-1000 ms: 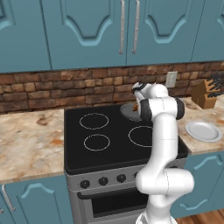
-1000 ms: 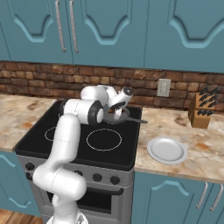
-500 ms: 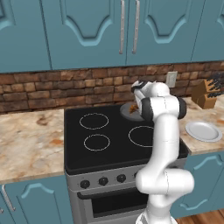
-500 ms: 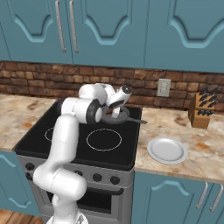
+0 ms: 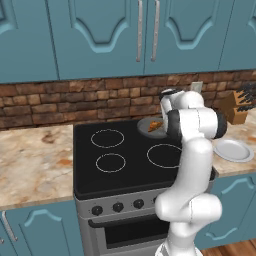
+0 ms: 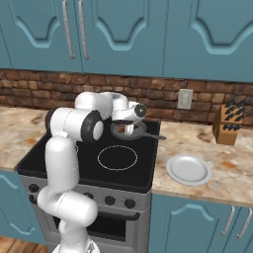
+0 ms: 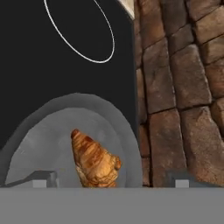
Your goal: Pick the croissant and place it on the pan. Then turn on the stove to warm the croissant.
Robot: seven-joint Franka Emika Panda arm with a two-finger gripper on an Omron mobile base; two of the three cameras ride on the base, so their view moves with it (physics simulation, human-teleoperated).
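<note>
The croissant (image 7: 95,160) lay in the pan (image 7: 30,144), between the spread fingertips of the gripper (image 7: 113,179). A straight lift clear was called for, the pastry left undisturbed, before the stove (image 5: 130,172) knobs were sought.

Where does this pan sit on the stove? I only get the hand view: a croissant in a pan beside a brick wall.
Observer: The pan sits on the back right burner of the stove.
Operator: Does it have a handle?
Observer: Yes, a thin dark handle points right, toward the counter.
Operator: What's on that counter?
Observer: A white plate lies just right of the stove.
</note>
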